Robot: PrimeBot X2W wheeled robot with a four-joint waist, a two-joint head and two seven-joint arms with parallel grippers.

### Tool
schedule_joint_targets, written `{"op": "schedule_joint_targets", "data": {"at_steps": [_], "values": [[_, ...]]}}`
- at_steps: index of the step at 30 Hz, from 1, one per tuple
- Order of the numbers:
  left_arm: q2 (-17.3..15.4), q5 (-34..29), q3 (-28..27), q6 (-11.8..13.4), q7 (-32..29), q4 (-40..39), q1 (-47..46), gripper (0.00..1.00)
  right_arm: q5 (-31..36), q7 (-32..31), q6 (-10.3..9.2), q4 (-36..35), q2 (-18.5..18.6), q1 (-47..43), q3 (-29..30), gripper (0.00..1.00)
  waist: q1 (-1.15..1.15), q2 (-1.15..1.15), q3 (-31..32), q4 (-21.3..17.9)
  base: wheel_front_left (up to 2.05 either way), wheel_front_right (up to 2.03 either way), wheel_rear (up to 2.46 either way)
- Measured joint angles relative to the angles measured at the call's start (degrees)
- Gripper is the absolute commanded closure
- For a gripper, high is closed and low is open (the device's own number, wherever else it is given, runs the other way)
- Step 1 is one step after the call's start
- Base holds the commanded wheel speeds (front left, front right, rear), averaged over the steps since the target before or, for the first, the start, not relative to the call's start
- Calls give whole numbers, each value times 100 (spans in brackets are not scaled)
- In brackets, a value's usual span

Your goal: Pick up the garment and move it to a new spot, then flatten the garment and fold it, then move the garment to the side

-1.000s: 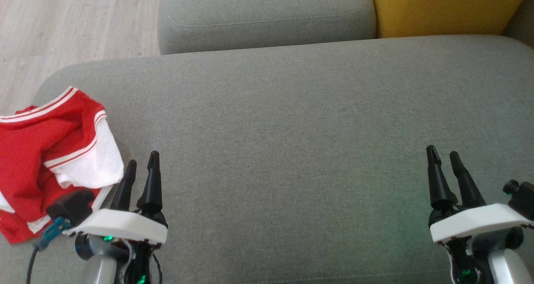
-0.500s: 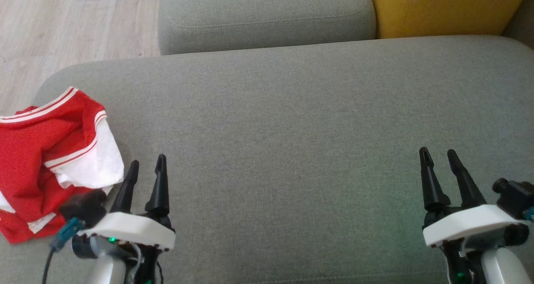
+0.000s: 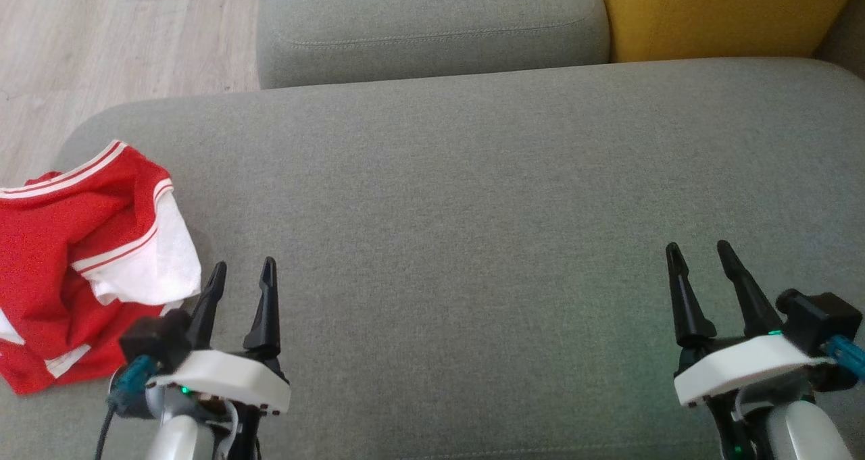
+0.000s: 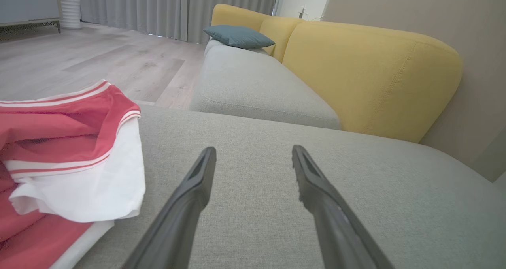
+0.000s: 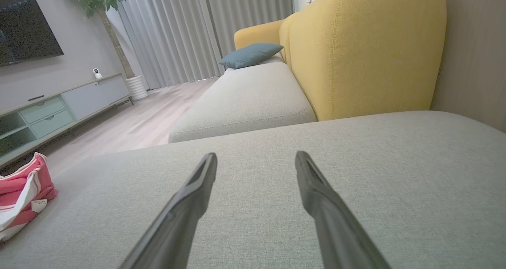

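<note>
A crumpled red garment [image 3: 61, 244] with white panels and striped trim lies at the left end of the grey sofa seat [image 3: 473, 210], partly past the head view's left edge. My left gripper [image 3: 243, 269] stands open just right of it, fingers apart and empty. In the left wrist view the garment [image 4: 59, 154] fills the left side, beside the open left gripper [image 4: 253, 150]. My right gripper [image 3: 696, 250] is open over bare cushion at the lower right. The right wrist view shows the garment [image 5: 21, 190] far left and the open right gripper [image 5: 256, 156].
A second grey seat cushion [image 3: 432, 28] lies beyond, with a yellow backrest [image 3: 723, 11] at the upper right. Wooden floor [image 3: 101, 34] drops off past the sofa's left edge. A teal pillow [image 4: 237, 36] rests far down the sofa.
Both grippers have stayed open. The left one has drifted slightly right and down the view; the right one has shifted left. The garment has not moved.
</note>
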State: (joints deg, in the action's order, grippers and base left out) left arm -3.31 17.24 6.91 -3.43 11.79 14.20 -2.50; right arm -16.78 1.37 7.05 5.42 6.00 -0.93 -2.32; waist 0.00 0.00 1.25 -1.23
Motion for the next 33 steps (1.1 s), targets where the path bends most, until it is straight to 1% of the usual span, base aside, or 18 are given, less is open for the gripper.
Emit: {"op": "schedule_joint_targets", "data": {"at_steps": [17, 21, 33], "values": [[-4, -969, 124, 141, 250, 131, 13, 0, 940, 101, 0, -53, -90, -137, 68, 0, 0, 0, 2, 9, 0, 0, 0], [-4, -966, 122, 143, 250, 187, 15, 0, 938, 122, 0, -48, -151, -137, 108, 0, 0, 0, 1, 21, 0, 0, 0], [-3, -960, 114, 148, 250, 263, 16, 0, 921, 126, 0, -2, -175, -137, 171, 0, 0, 0, -2, 51, 0, 0, 0]]}}
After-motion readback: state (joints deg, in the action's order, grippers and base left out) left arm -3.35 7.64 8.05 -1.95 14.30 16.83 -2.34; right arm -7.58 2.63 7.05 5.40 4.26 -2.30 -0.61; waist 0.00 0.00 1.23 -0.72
